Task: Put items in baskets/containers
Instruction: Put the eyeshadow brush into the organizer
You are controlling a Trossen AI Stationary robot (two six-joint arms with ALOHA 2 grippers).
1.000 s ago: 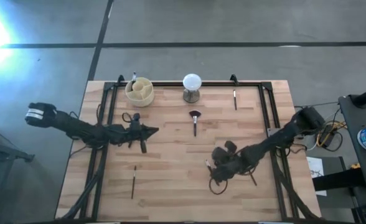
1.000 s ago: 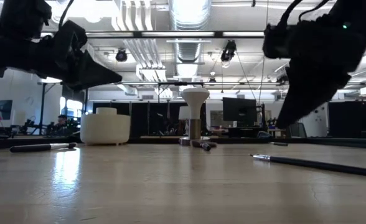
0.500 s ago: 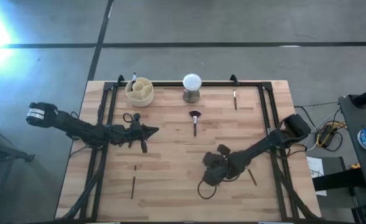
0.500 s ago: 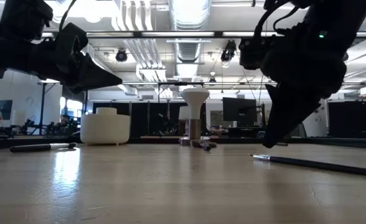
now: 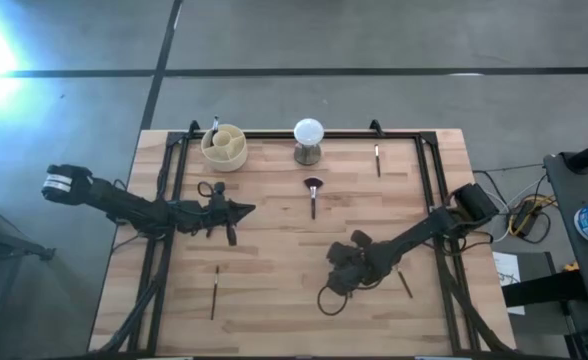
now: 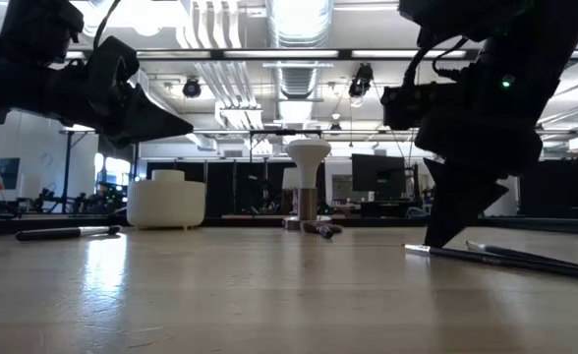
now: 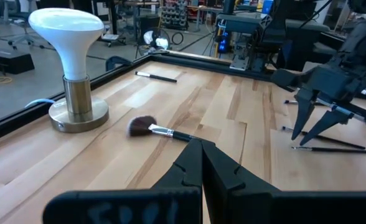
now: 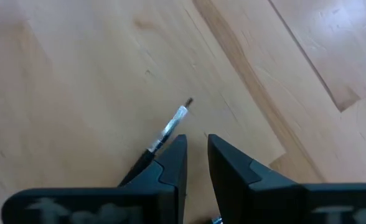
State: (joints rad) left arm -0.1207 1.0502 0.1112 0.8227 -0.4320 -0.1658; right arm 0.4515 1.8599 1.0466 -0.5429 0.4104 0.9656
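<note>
Your right gripper [image 8: 195, 152], fingers slightly parted, sits beside a thin brush [image 8: 164, 135] right of the worktop's middle; your left gripper [image 7: 201, 155] is pressed together.

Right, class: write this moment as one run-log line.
left tool: shut, empty, hovering | right tool: open, low at table | thin brush: beside one finger, not between | cup: far off

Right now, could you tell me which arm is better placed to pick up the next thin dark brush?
The right: its gripper is open, right beside a thin dark brush. The left gripper hovers shut, away from any.
</note>
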